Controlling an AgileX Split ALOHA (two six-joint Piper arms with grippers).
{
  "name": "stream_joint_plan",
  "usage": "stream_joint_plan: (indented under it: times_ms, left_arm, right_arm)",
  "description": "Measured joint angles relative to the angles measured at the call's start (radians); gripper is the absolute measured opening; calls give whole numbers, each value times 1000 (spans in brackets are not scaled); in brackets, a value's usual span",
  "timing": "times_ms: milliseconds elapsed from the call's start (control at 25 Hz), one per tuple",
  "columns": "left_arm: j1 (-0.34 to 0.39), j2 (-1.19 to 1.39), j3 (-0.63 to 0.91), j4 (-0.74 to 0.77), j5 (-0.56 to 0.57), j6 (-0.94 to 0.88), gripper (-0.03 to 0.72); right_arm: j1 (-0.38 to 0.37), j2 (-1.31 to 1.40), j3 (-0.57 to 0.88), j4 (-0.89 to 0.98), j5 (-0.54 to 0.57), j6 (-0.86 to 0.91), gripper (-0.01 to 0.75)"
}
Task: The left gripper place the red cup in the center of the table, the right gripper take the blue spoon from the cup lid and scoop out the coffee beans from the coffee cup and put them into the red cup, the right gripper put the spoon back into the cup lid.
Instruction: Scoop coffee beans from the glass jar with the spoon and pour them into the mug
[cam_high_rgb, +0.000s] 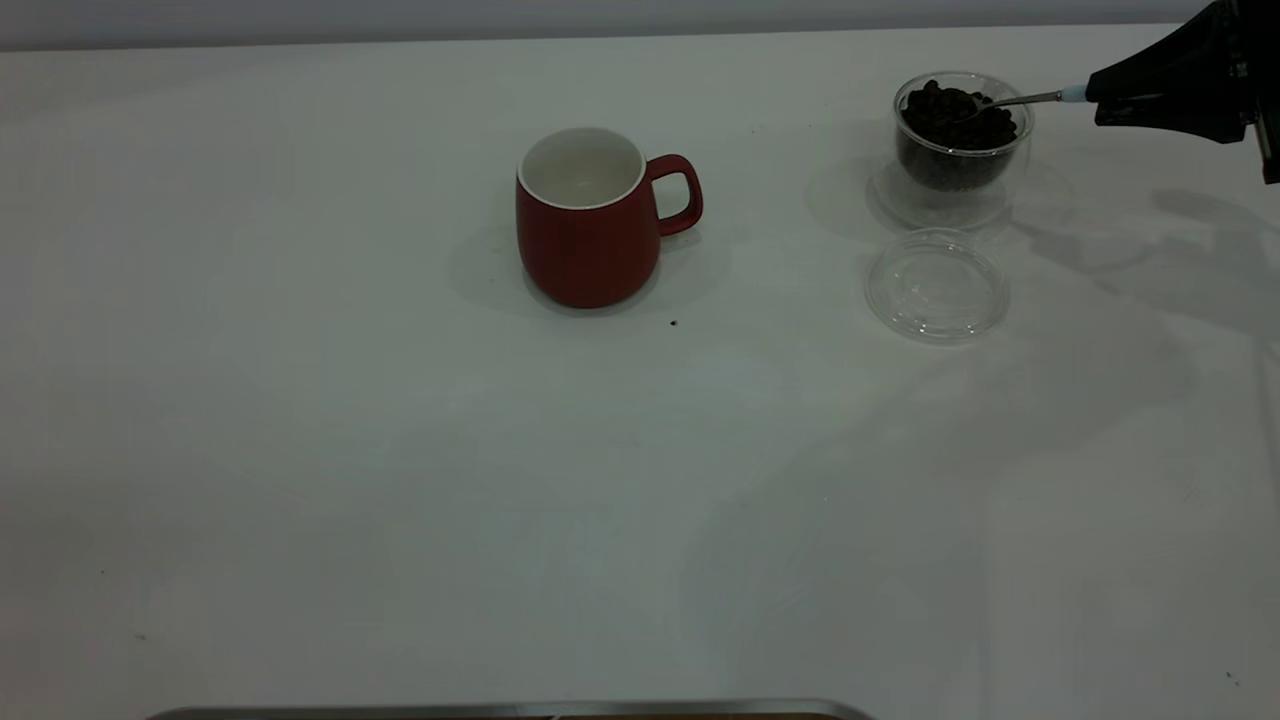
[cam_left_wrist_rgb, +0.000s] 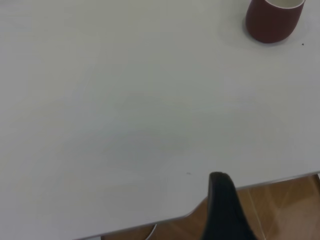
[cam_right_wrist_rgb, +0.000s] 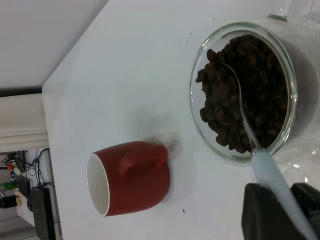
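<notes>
Coffee beans (cam_high_rgb: 955, 115) heap in the coffee cup (cam_high_rgb: 960, 150), right of the red cup (cam_high_rgb: 590, 215). My right end effector (cam_high_rgb: 1100, 100) pinches the blue spoon (cam_high_rgb: 1030, 98), bowl dug in; a tilted lift could spill beans onto the surface (cam_high_rgb: 400, 450).

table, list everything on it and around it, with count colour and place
table: one, white, filling the exterior view
red cup: one, dark red with white inside, upright near the table's centre, handle towards the coffee cup
coffee cup: one, clear glass, far right
coffee beans: a heap, dark brown, inside the coffee cup
cup lid: one, clear, just in front of the coffee cup
blue spoon: one, metal with pale blue handle, bowl in the beans
right hand: black, gripping the spoon handle
left hand: black, at the table's edge, away from the red cup
</notes>
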Motion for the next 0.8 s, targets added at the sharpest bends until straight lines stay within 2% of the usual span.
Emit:
stream_joint_plan:
  times_ms: [800]
  left_arm:
    - [0,0,0,0,0,0,516]
  right_arm:
    - [-22,0,33,32,46,-27,108]
